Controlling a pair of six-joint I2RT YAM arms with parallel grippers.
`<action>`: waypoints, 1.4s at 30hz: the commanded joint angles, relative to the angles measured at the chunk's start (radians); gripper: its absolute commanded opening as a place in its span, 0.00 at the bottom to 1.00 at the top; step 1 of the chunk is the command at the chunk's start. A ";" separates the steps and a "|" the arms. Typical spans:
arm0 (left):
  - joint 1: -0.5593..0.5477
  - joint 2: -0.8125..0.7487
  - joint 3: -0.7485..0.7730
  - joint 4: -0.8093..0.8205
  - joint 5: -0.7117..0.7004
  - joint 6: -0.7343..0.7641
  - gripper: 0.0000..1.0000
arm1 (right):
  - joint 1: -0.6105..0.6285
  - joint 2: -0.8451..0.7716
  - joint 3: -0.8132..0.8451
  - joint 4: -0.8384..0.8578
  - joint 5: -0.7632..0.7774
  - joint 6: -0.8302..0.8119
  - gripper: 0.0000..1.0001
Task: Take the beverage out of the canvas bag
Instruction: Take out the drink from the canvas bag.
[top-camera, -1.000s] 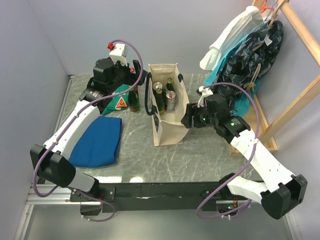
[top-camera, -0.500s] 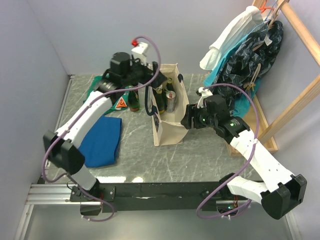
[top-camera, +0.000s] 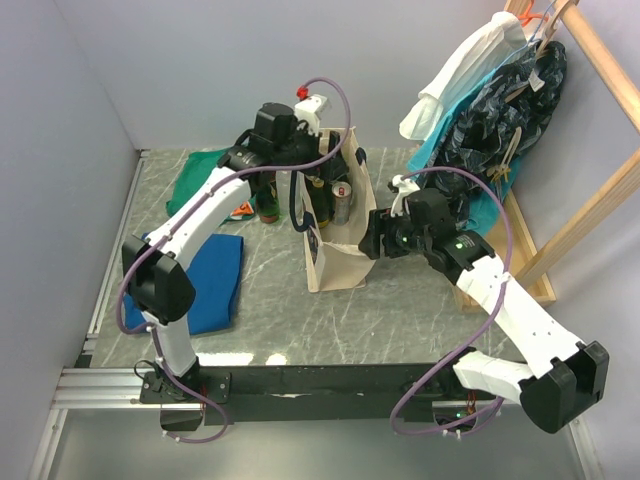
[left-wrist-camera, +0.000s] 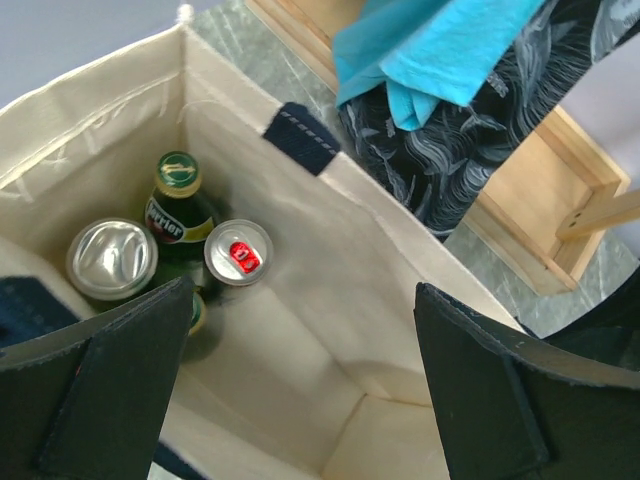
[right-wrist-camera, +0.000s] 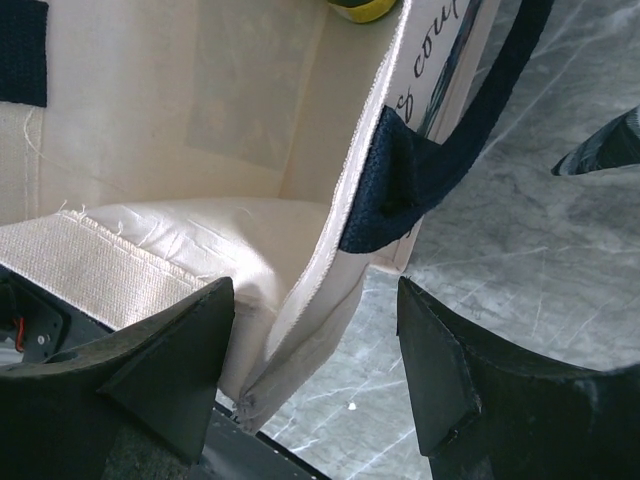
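Observation:
The canvas bag (top-camera: 336, 262) stands upright mid-table with navy handles. In the left wrist view I look down into the canvas bag (left-wrist-camera: 300, 225): a green bottle (left-wrist-camera: 178, 196), a silver can (left-wrist-camera: 112, 260) and a red-tabbed can (left-wrist-camera: 238, 252) stand at its far end, and a further cap is half hidden behind my finger. My left gripper (left-wrist-camera: 300, 300) hovers open over the bag's mouth (top-camera: 318, 150). My right gripper (right-wrist-camera: 315, 300) is open at the bag's right side (top-camera: 373, 240). The canvas rim (right-wrist-camera: 330, 250) hangs between its fingers, unpinched.
A green bottle (top-camera: 268, 204) stands on the table left of the bag, by a green cloth (top-camera: 203, 170). A blue cloth (top-camera: 205, 280) lies at front left. Clothes (top-camera: 495, 90) hang on a wooden rack (top-camera: 590, 200) at the right.
My left arm has swung right, from over the green cloth to above the bag's mouth. The right arm and the bag have stayed put.

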 joint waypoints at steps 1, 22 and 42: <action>-0.031 0.021 0.079 -0.047 -0.032 0.052 0.96 | 0.008 0.027 -0.005 -0.027 -0.020 -0.033 0.72; -0.053 0.070 0.037 -0.084 -0.247 0.086 0.96 | 0.032 0.015 -0.022 -0.058 -0.003 -0.019 0.72; -0.059 0.107 0.025 -0.100 -0.330 0.104 0.98 | 0.040 0.033 -0.026 -0.068 -0.002 -0.035 0.72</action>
